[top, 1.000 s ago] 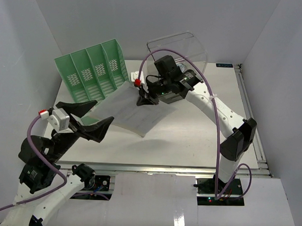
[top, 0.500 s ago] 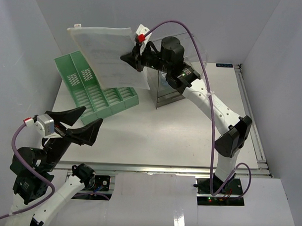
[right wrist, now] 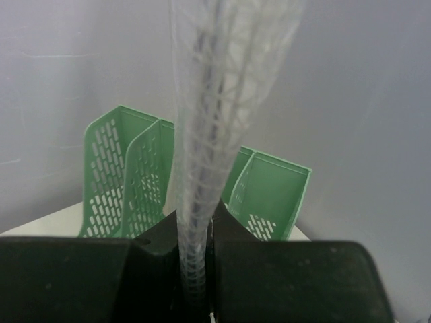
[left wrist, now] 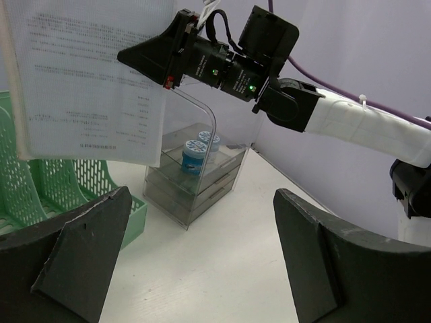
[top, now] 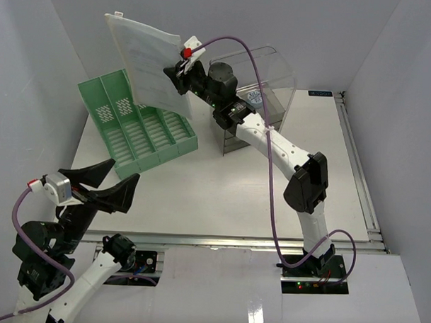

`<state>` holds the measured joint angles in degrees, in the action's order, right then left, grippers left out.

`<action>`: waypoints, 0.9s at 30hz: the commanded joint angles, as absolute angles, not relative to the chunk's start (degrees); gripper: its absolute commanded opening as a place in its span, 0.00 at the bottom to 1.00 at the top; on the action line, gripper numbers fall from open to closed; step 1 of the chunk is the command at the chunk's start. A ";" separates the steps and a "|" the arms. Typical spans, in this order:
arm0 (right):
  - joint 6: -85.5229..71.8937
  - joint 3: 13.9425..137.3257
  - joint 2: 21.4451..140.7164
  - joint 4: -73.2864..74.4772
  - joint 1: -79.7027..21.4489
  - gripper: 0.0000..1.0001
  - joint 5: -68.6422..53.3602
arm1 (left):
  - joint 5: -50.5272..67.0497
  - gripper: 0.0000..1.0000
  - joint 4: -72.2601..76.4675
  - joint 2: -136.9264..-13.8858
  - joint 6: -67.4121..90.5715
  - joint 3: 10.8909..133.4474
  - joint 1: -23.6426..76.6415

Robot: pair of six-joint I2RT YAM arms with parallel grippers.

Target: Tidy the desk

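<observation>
High over the back left of the white desk (top: 236, 190), my right gripper (top: 177, 74) is shut on the edge of a clear mesh document pouch (top: 144, 63) with printed sheets inside. The pouch hangs on edge above the green slotted file rack (top: 142, 134). In the right wrist view the pouch (right wrist: 215, 101) rises from between the pressed jaws of that gripper (right wrist: 195, 219), with the rack's slots (right wrist: 128, 175) behind it. My left gripper (top: 127, 170) hovers open and empty over the near left corner. Its wrist view shows the pouch (left wrist: 87, 87) ahead of the wide-apart left gripper (left wrist: 202, 195).
A clear plastic drawer box (top: 264, 99) stands at the back centre, right of the rack, with blue round containers (left wrist: 195, 155) in its top tray. A metal rail (top: 234, 240) runs along the desk's front edge. White walls close in on three sides.
My right arm has lifted the pouch off the desk and swung it up and left over the rack. The left arm has drawn back toward the near left, still open.
</observation>
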<state>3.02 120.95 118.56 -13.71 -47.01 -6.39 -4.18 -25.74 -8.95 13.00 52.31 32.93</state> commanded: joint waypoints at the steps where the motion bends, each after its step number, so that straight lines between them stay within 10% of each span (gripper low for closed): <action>1: 5.94 121.91 116.50 -25.15 -48.69 0.08 2.83 | -4.64 0.98 -27.25 -9.36 12.31 51.66 32.96; 27: 8.89 124.18 111.97 -22.94 -49.39 0.08 2.77 | -4.42 0.98 -29.20 -3.79 9.49 45.62 32.99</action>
<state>7.88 120.28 116.52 -16.47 -49.01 1.06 -3.75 -27.18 -4.14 10.30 46.18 32.93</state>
